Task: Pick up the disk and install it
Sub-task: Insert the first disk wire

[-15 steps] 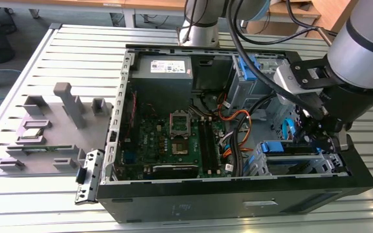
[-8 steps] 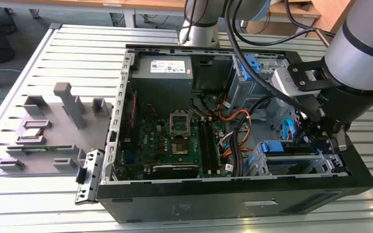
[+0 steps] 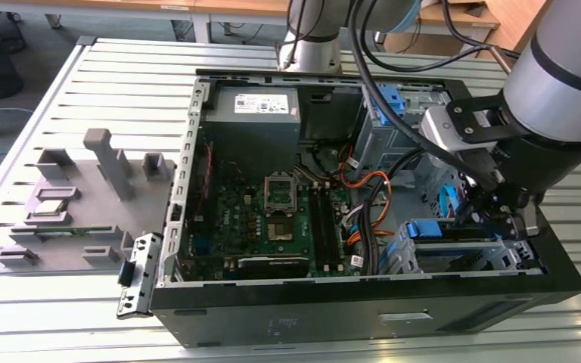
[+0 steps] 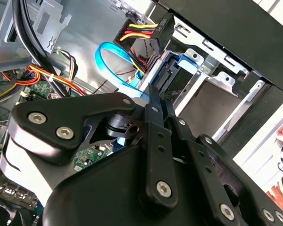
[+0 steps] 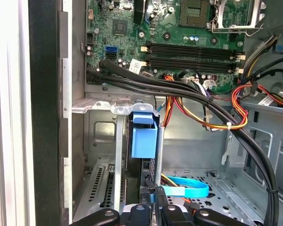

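Observation:
The disk (image 5: pixel 147 165) stands on edge in a slot of the metal drive cage (image 5: pixel 101 106) at the front corner of the open computer case (image 3: pixel 371 318). Its blue bracket rail (image 5: pixel 144 136) sticks out at the cage mouth and also shows as a blue patch (image 3: pixel 427 229) in the exterior view. My gripper (image 3: pixel 492 219) reaches down into that cage at the exterior view's right. In both wrist views its black fingers (image 4: pixel 153 122) come together on the disk's near edge (image 4: pixel 166 77), with the gripper (image 5: pixel 153 192) shut on it.
Thick black cables (image 5: pixel 179 89) and orange-yellow wires (image 5: pixel 217 122) cross just beside the cage. A blue flat cable (image 5: pixel 188 190) loops beneath. The motherboard (image 3: pixel 270 219) and a grey power-supply box (image 3: pixel 253 106) fill the case. A grey fixture (image 3: pixel 79 197) with parts lies at the exterior view's left.

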